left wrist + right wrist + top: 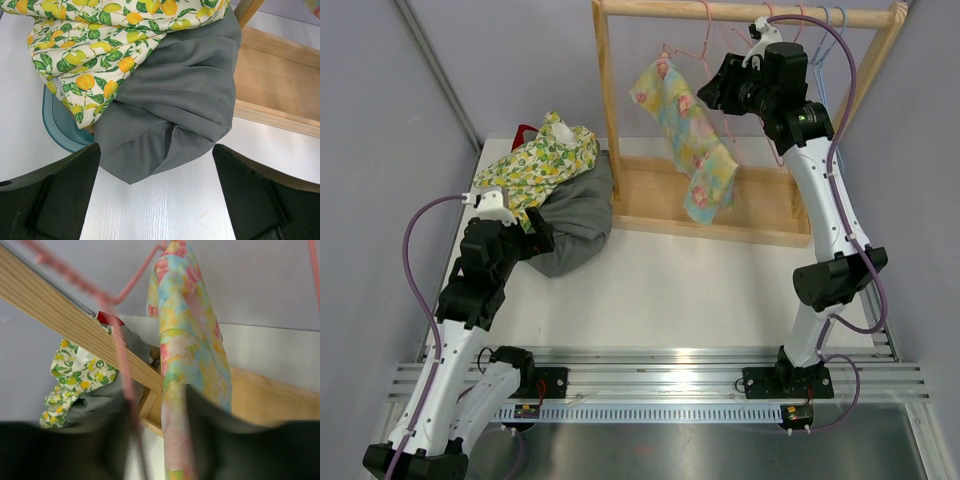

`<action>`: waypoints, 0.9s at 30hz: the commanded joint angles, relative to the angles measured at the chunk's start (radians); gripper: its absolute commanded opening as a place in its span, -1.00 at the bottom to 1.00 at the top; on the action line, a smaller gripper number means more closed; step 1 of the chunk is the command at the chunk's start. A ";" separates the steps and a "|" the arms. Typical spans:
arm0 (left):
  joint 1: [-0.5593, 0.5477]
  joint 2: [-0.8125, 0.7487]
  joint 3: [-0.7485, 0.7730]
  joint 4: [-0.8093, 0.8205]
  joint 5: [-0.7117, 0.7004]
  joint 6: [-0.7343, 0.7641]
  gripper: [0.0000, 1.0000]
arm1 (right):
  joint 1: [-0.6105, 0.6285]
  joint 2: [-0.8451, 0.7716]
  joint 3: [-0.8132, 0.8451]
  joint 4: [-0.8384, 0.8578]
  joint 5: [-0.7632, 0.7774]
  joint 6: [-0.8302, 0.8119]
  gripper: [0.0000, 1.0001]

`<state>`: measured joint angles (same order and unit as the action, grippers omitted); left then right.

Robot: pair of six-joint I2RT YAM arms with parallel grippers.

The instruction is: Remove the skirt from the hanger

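Hanging limp off a pink hanger (131, 285) on the wooden rack (604, 120): floral skirt (690, 140). Looks thin, light, floppy; pinch near top edge. Right gripper (705, 97) fingers apart, straddling it. Left gripper (155, 200) spread, well above tabletop (720, 290).

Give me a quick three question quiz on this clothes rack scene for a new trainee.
1. True or false: the floral skirt has already come off its hanger.
2. The left gripper faces: A) the wooden rack B) the grey garment C) the floral skirt.
3. Fill in: the hanger's wire is coloured ___.
Key: 1 false; 2 B; 3 pink.
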<state>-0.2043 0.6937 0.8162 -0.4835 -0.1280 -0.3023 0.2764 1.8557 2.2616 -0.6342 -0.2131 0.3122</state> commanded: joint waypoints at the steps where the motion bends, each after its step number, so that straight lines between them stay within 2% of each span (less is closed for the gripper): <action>1: -0.003 -0.010 0.009 0.039 -0.005 0.020 0.98 | 0.015 -0.036 -0.006 0.044 -0.020 0.022 -0.45; 2: -0.003 -0.010 0.008 0.039 -0.005 0.022 0.98 | 0.017 -0.041 -0.014 0.047 -0.019 0.024 -0.82; 3: -0.003 -0.010 0.008 0.040 -0.009 0.023 0.98 | 0.015 -0.047 -0.020 0.047 -0.016 0.027 -1.00; 7: -0.003 -0.010 0.012 0.049 -0.035 0.020 0.98 | 0.015 -0.079 -0.010 0.054 -0.025 0.031 -1.00; 10: -0.003 0.006 0.038 0.059 -0.035 0.011 0.98 | 0.017 -0.064 0.111 -0.001 -0.038 0.031 -1.00; 13: -0.009 0.052 0.121 0.071 0.008 0.005 0.98 | 0.015 -0.047 0.244 -0.071 -0.052 0.034 -1.00; 16: -0.047 0.096 0.245 0.098 0.056 0.006 0.98 | 0.015 -0.090 0.241 -0.088 -0.068 0.050 -1.00; 18: -0.107 0.147 0.315 0.131 0.100 0.017 0.98 | 0.017 -0.162 0.184 -0.061 -0.077 0.059 -1.00; 19: -0.134 0.171 0.334 0.164 0.113 0.025 0.98 | 0.015 -0.193 0.103 -0.046 -0.080 0.070 -1.00; 22: -0.280 0.274 0.412 0.201 0.122 0.057 0.98 | 0.015 -0.305 -0.053 0.005 -0.092 0.094 -1.00; 23: -0.367 0.295 0.423 0.216 0.122 0.063 0.98 | 0.015 -0.331 -0.086 0.011 -0.095 0.102 -1.00; 27: -0.552 0.388 0.368 0.388 0.209 0.036 0.98 | 0.015 -0.443 -0.203 0.034 -0.114 0.137 -1.00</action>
<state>-0.6552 1.0298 1.2148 -0.2474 -0.0216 -0.2665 0.2920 1.4860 2.1021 -0.7151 -0.2909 0.4103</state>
